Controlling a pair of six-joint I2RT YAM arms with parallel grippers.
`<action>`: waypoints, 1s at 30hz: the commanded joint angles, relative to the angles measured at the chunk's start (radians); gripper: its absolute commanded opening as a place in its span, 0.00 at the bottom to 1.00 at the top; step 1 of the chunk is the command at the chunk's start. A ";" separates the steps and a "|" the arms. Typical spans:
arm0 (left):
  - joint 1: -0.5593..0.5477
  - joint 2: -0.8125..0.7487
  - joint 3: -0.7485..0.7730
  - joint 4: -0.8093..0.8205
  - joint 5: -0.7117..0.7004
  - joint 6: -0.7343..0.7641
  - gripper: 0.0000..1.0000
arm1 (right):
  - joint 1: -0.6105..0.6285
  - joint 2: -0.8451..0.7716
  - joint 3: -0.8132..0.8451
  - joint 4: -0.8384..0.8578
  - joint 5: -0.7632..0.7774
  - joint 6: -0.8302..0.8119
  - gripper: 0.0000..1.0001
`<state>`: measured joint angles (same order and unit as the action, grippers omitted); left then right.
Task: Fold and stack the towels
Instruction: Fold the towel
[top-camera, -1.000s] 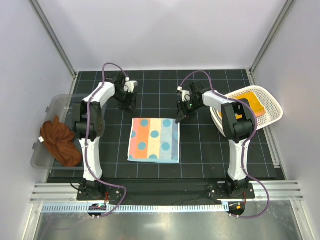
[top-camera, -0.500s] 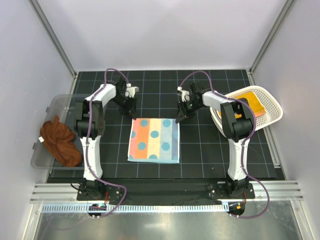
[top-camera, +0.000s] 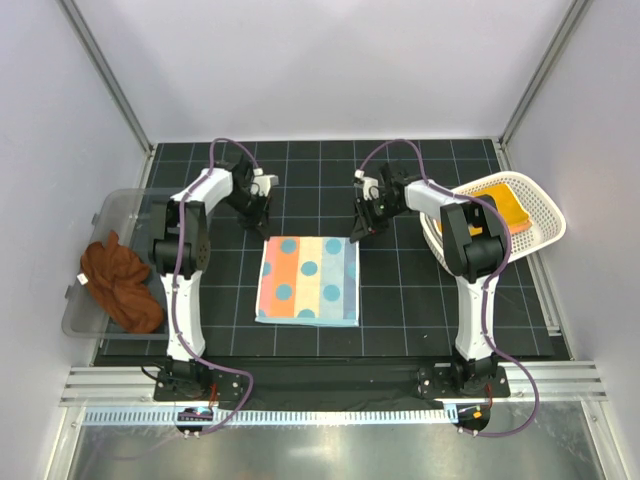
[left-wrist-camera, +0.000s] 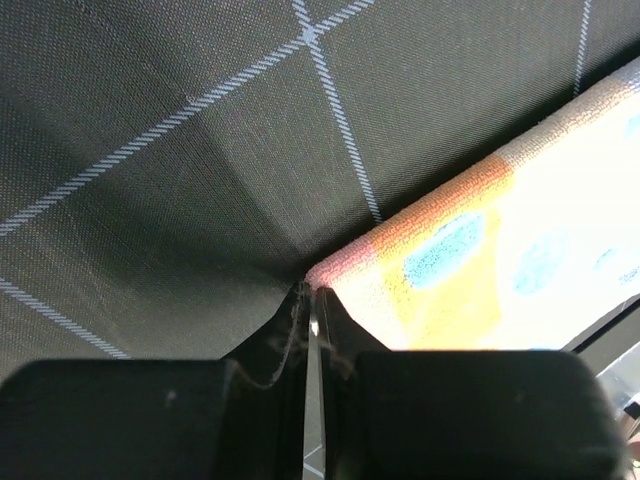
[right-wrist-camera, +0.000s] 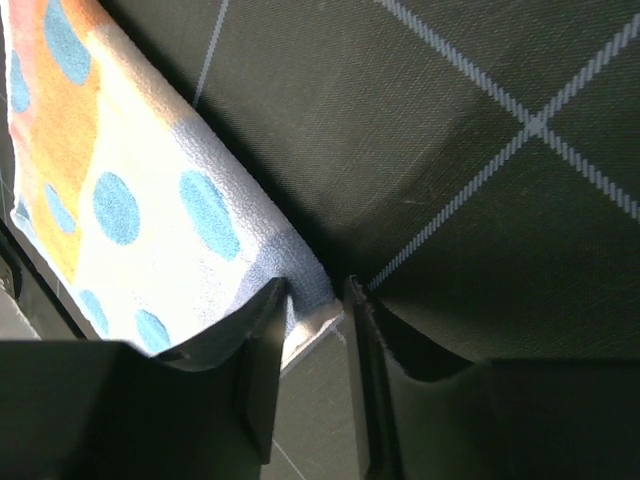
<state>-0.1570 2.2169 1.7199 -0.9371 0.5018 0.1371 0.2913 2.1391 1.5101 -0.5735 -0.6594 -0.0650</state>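
Your left gripper (left-wrist-camera: 312, 288) is pinched almost shut on the very tip of the spotted towel's (top-camera: 308, 280) far-left corner, with its fingertips pressed down against the worktop (top-camera: 420, 300). A second ago it hung a little beyond that corner, toward the far edge, with its jaws wider. Since then it has come in to the corner and closed. Your right gripper (right-wrist-camera: 313, 292) sits at the far-right corner much where it was. Its jaws stand apart, with the pale blue corner of the cloth lying between them. The towel itself has not shifted and lies as a flat rectangle in the middle of the worktop, between your two arms.

You have three towels in view:
- The spotted one lies on the worktop.
- One brown towel (top-camera: 122, 285) is heaped in the clear bin (top-camera: 125, 212) at the left edge, up against its outer side.
- One orange towel (top-camera: 503, 202) lies in the white basket (top-camera: 547, 225) at the right edge.

That makes one bin, one basket and two grippers, one at each far corner of the spotted towel.
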 joint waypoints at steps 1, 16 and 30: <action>-0.001 0.018 0.023 -0.019 0.018 -0.001 0.08 | -0.006 0.013 0.021 0.030 0.000 -0.006 0.35; -0.003 -0.055 0.061 0.055 -0.026 -0.159 0.00 | -0.021 -0.142 -0.050 0.103 0.176 -0.018 0.01; -0.013 -0.302 -0.210 0.176 -0.075 -0.232 0.00 | 0.045 -0.402 -0.255 0.126 0.306 0.088 0.01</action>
<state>-0.1753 1.9923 1.5440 -0.8001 0.4637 -0.0719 0.3157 1.8126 1.2995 -0.4438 -0.4370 -0.0170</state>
